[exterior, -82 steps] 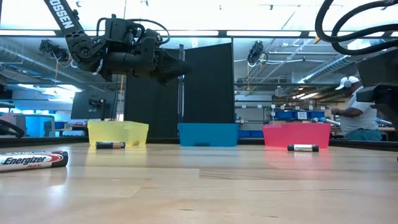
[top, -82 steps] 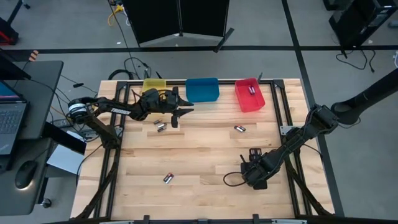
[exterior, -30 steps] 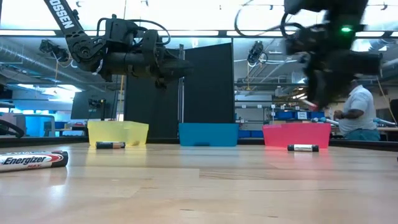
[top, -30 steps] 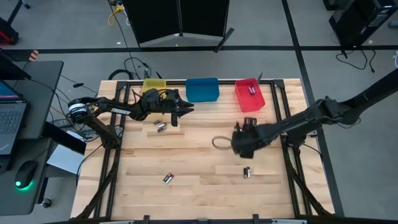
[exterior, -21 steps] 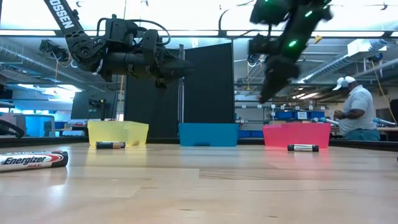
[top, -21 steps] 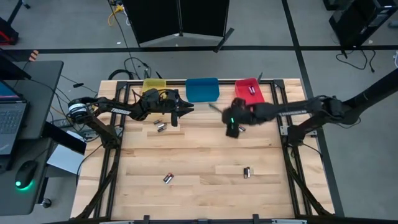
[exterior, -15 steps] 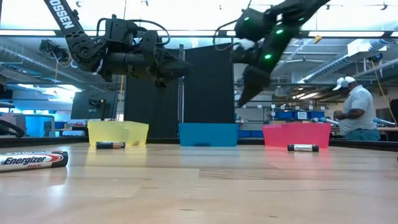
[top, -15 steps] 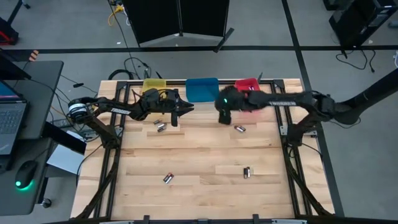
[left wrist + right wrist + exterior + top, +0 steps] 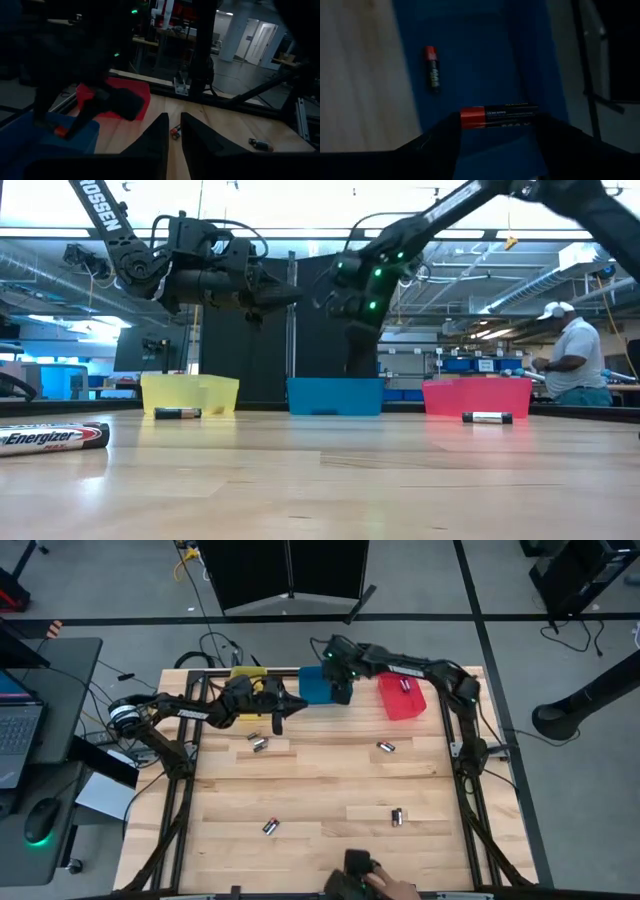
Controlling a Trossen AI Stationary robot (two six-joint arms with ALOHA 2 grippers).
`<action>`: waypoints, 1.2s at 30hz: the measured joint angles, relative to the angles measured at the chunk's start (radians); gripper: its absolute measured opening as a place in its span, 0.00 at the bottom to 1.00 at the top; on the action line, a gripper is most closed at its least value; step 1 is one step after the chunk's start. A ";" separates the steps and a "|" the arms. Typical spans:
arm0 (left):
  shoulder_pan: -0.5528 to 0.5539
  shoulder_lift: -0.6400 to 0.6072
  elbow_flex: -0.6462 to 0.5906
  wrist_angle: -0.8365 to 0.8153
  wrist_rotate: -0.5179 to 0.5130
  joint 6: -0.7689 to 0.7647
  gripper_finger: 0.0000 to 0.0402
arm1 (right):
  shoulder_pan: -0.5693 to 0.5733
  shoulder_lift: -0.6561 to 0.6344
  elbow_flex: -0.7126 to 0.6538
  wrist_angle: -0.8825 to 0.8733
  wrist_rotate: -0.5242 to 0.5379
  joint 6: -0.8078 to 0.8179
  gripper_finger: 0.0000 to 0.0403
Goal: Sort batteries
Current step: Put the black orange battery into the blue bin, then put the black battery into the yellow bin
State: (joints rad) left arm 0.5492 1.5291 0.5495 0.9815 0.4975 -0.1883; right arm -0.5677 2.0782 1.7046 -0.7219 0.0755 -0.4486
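Right wrist view: your right jaws (image 9: 495, 131) grip a battery (image 9: 499, 116) over the blue bin (image 9: 475, 55); let go crooked and it bounces out. Left jaws (image 9: 173, 131) are nearly clenched, empty.

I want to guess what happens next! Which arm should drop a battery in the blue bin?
The right one, probably. Its pincer hangs over the blue bin with a battery between its fingers. The left pincer is beside that bin and looks empty.
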 joint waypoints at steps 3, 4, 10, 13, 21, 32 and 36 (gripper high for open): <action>0.001 0.000 0.000 0.000 0.002 0.001 0.14 | -0.026 0.074 0.078 -0.050 -0.020 -0.025 0.60; 0.001 0.000 0.000 0.000 0.003 0.001 0.14 | -0.034 0.095 0.101 -0.064 -0.031 -0.026 0.60; 0.001 0.000 0.000 -0.009 0.004 0.001 0.13 | -0.052 0.181 0.198 -0.149 -0.093 -0.026 0.60; 0.001 0.000 0.000 -0.008 0.004 0.001 0.13 | -0.056 0.214 0.205 -0.162 -0.104 -0.026 0.60; 0.001 0.000 0.000 -0.008 0.005 0.002 0.13 | -0.065 0.230 0.198 -0.165 -0.107 -0.022 0.60; 0.001 0.000 0.000 -0.013 0.005 0.003 0.13 | -0.068 0.229 0.197 -0.164 -0.106 -0.019 0.71; 0.001 0.000 0.000 -0.015 0.005 0.002 0.13 | -0.064 0.228 0.197 -0.164 -0.101 -0.023 0.73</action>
State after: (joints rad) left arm 0.5499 1.5291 0.5495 0.9660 0.5022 -0.1860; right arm -0.6315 2.3062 1.9011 -0.8860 -0.0254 -0.4713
